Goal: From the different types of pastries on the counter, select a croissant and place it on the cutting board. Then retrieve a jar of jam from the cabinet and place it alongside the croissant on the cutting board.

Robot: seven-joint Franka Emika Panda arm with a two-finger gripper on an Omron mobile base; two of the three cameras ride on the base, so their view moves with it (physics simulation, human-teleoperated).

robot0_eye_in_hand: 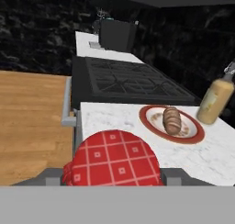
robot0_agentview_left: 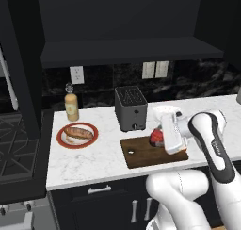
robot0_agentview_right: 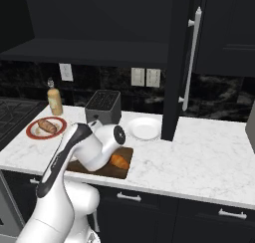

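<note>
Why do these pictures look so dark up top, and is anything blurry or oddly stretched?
Left base view: the cabinet is almost black, the counter evenly bright, shadows faint. Right base view: the same, nothing blurred, the croissant crisp. Hand view: the jar of jam sits so close that it bulges large, while the roll looks small; no glare.

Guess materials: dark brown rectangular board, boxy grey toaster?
Dark brown rectangular board: looks like wood, matte, faint grain, small hole near one end. Boxy grey toaster: probably brushed metal or painted plastic, flat dull grey sides, dark top slots; the render leaves it open.
</note>
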